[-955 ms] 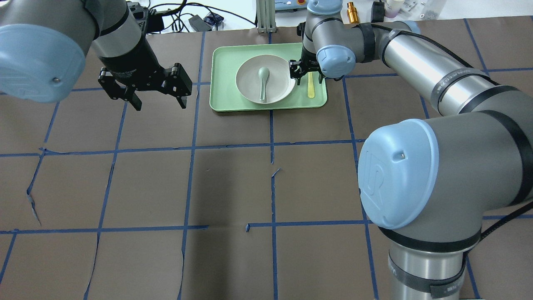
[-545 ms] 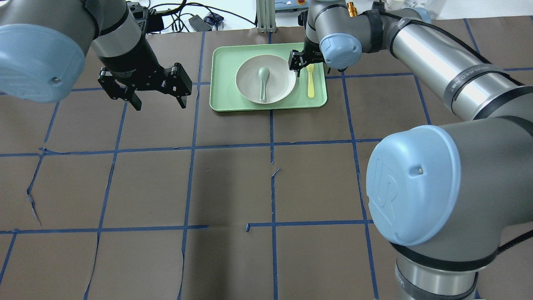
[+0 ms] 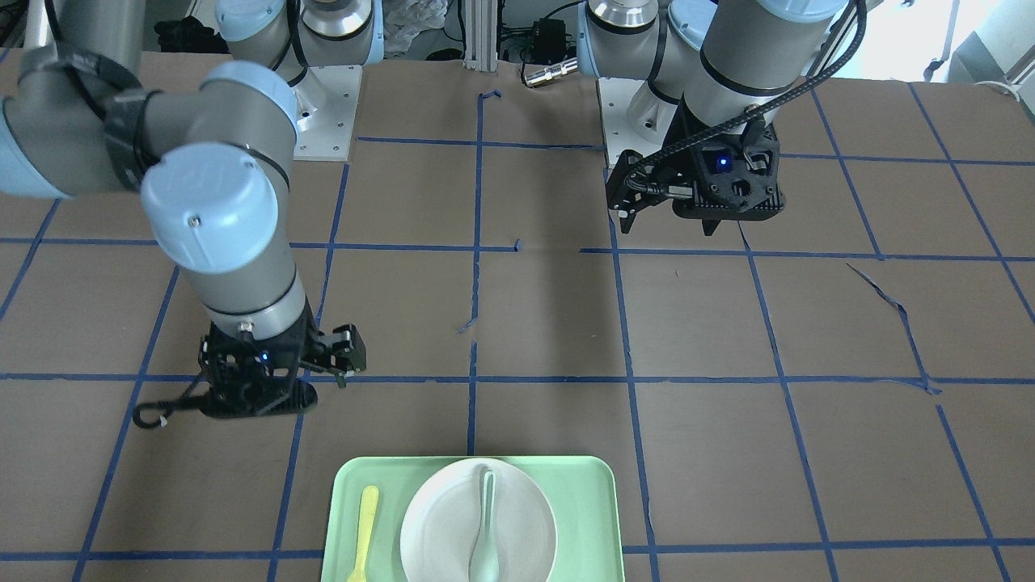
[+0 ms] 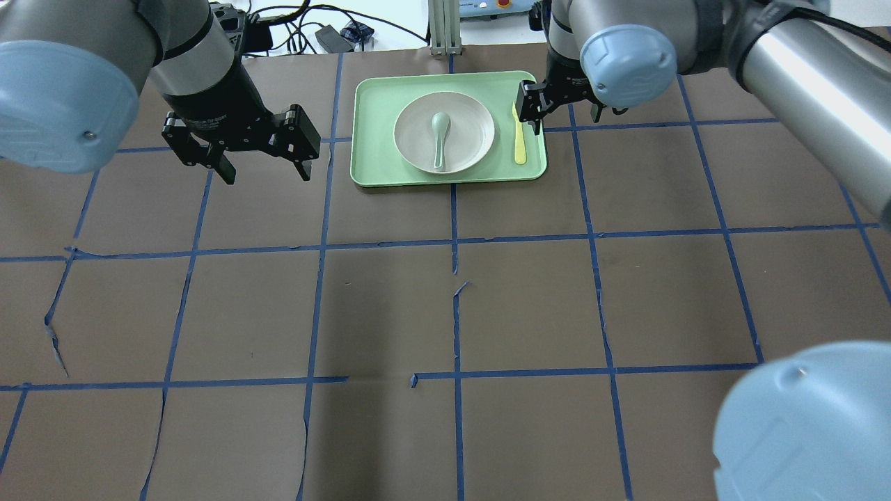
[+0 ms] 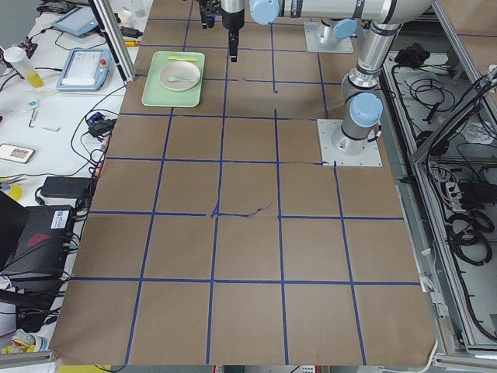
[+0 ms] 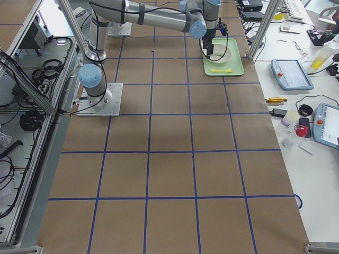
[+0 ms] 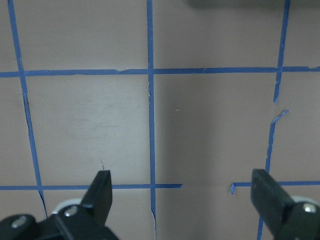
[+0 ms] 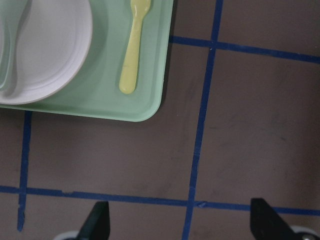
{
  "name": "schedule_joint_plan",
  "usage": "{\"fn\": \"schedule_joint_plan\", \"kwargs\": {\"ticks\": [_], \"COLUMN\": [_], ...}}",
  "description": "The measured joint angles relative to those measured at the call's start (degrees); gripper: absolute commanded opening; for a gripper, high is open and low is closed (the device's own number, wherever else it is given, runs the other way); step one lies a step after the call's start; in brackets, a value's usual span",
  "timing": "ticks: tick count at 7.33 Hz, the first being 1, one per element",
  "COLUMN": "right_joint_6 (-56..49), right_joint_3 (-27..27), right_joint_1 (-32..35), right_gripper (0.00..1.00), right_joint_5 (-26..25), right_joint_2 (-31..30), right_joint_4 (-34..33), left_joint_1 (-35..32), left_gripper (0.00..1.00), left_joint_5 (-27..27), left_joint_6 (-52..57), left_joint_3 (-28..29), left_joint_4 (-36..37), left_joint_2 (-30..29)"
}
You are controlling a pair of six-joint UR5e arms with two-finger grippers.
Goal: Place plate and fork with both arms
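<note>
The off-white plate (image 4: pixel 418 136) lies on the mint-green tray (image 4: pixel 372 104) at the far middle of the table. The pale-yellow fork (image 4: pixel 519 142) lies on the tray to the right of the plate. The right wrist view shows the plate (image 8: pixel 45 45), the fork (image 8: pixel 132 50) and the tray's corner (image 8: pixel 100 105). My right gripper (image 4: pixel 565 115) is open and empty, raised beside the tray's right edge, high above the table; its fingers (image 8: pixel 97 220) stand wide apart. My left gripper (image 4: pixel 268 174) is open and empty, raised over bare table left of the tray.
A pale grey-green spoon (image 4: pixel 438 139) lies in the plate. Cables, boxes and an aluminium post (image 4: pixel 440 28) stand past the table's far edge. Blue tape lines cross the brown table (image 4: pixel 390 313).
My right gripper has moved to the right, from over the plate's right rim to past the fork at the tray's right edge. The left arm has not moved.
</note>
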Motion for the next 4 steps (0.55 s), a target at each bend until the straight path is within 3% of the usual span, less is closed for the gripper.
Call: {"fn": "schedule_joint_plan", "kwargs": {"ticks": [2, 4], "right_joint_6": [-0.3, 0.0], "right_joint_3": [5.7, 6.5], "right_joint_1": [-1.6, -2.1], "right_gripper": [1.00, 1.00], "right_joint_5": [1.1, 2.1], "right_joint_2": [-10.9, -17.1], "right_joint_4": [6.6, 12.7], "left_joint_1": [0.0, 0.0], "left_gripper": [1.00, 1.00], "left_joint_5": [0.0, 0.0], "left_joint_6": [0.0, -0.1], "left_joint_3": [-0.1, -0.1], "left_joint_4": [-0.1, -0.1], "left_joint_2": [0.2, 0.3]}}
